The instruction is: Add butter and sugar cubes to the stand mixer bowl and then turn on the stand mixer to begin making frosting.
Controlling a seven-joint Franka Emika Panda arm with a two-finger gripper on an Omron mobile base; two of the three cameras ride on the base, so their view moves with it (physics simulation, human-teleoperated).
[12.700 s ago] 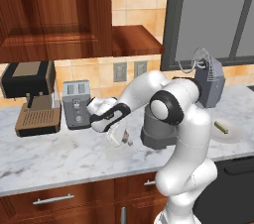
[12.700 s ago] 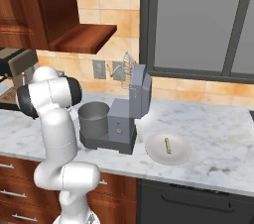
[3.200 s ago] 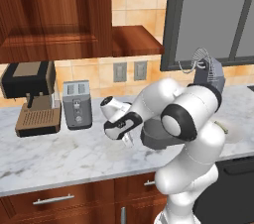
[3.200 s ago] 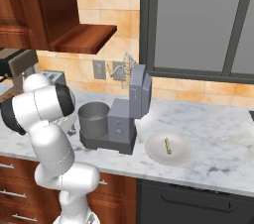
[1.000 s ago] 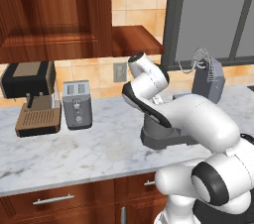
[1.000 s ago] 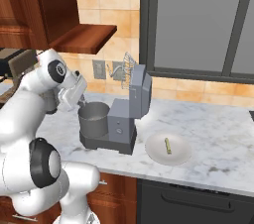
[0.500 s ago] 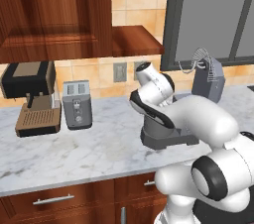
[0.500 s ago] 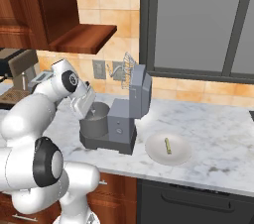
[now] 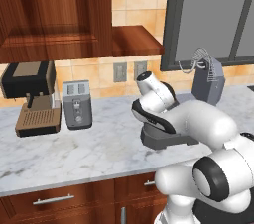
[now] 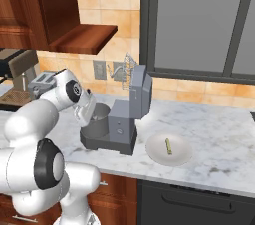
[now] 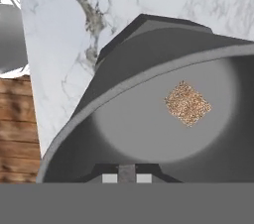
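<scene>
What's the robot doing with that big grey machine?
It is making frosting. The robot's gripper hangs over the stand mixer bowl, its fingers nearly closed, and holds nothing between them. One brown sugar cube already lies on the bowl's bottom. The butter waits on a white plate beside the stand mixer, whose head is tilted up. So the butter must go in before the mixer gets switched on.

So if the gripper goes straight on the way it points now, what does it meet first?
Probably the gripper meets the grey floor of the stand mixer bowl, beside the tan-brown sugar cube lying there. The depth is hard to judge.
</scene>
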